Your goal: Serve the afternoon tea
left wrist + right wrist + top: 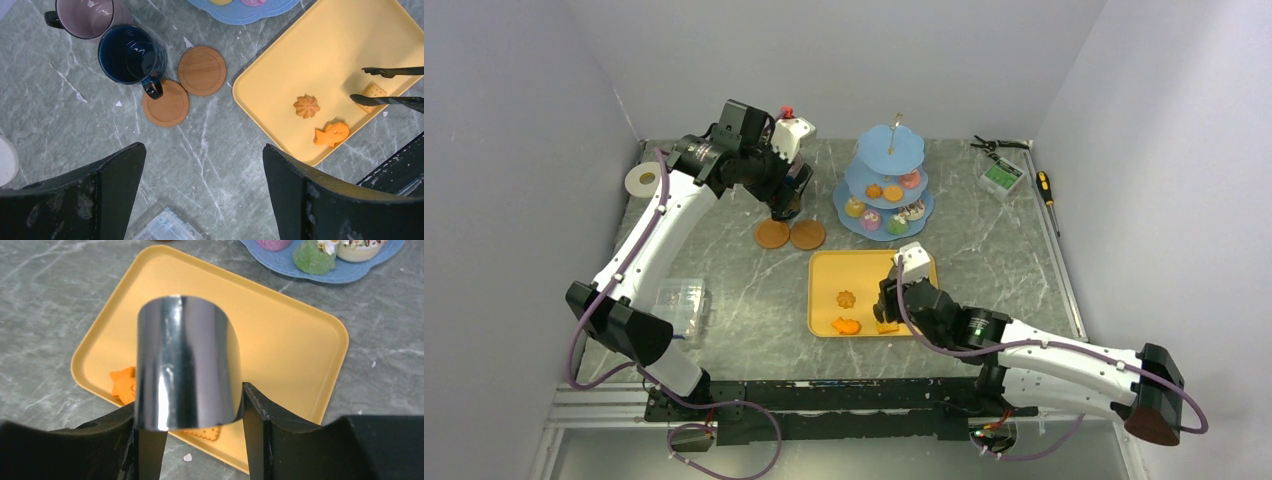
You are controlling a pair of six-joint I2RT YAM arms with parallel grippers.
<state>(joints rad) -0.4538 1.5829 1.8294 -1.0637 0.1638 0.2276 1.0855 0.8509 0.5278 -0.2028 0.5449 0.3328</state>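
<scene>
The light-blue three-tier stand (884, 185) holds several doughnuts and cupcakes at the back middle. A yellow tray (864, 270) in front of it carries three orange biscuits: a flower (306, 106), a fish (332, 134) and a square one (372, 92). My right gripper (894, 295) is shut on the black tongs (187, 360), whose tips (385, 100) straddle the square biscuit. My left gripper (204, 165) is open and empty, high above the table. The dark-blue mug (131, 54) and mauve mug (84, 17) stand beside two brown coasters (165, 103) (202, 70), not on them.
A white tape roll (641, 179) lies at the back left. A clear plastic box (682, 300) sits front left. A green device (1001, 177), pliers (996, 145) and a screwdriver (1049, 190) lie at the back right. Walls close in three sides.
</scene>
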